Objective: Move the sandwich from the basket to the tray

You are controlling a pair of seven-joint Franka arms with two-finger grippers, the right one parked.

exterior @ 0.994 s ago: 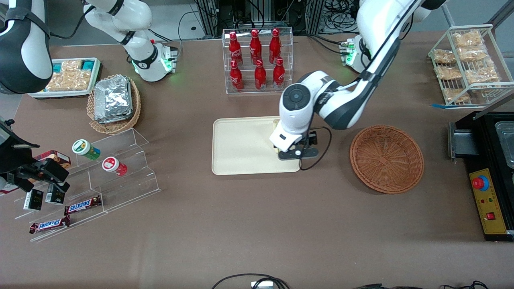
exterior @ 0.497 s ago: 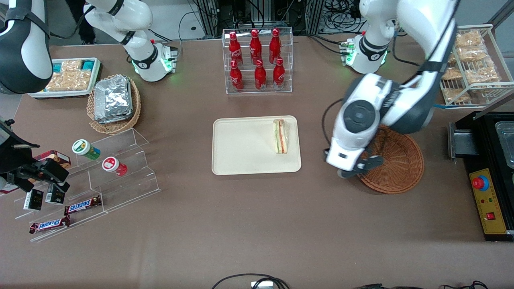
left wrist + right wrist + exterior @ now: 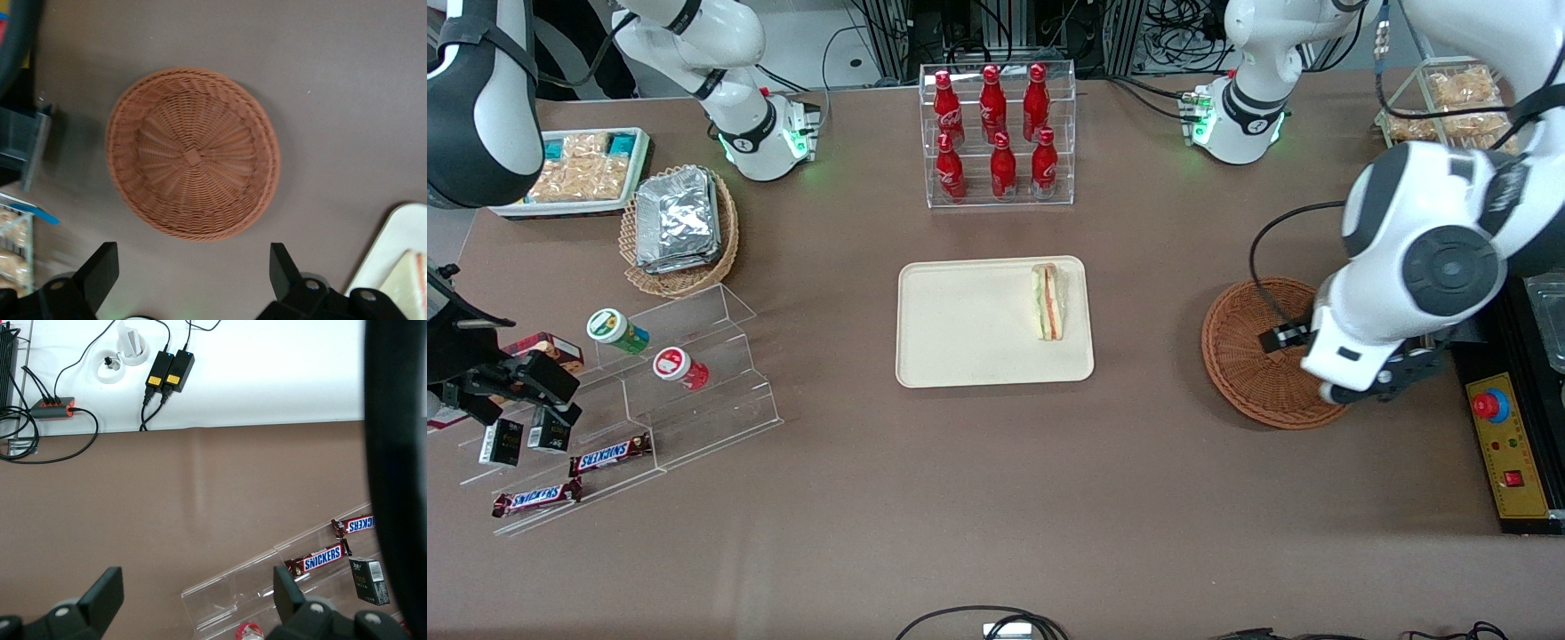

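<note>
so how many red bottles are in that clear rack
6, all in the clear rack, farther from the front camera than the tray: three on the higher step, three on the lower. None look hidden. The hand is open above the basket.

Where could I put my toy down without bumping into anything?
The cream-beige tray is bare apart from the triangular sandwich at one end. The reddish-brown wicker basket is empty, with the open gripper high above its edge. The clear plastic snack steps are crowded.
</note>
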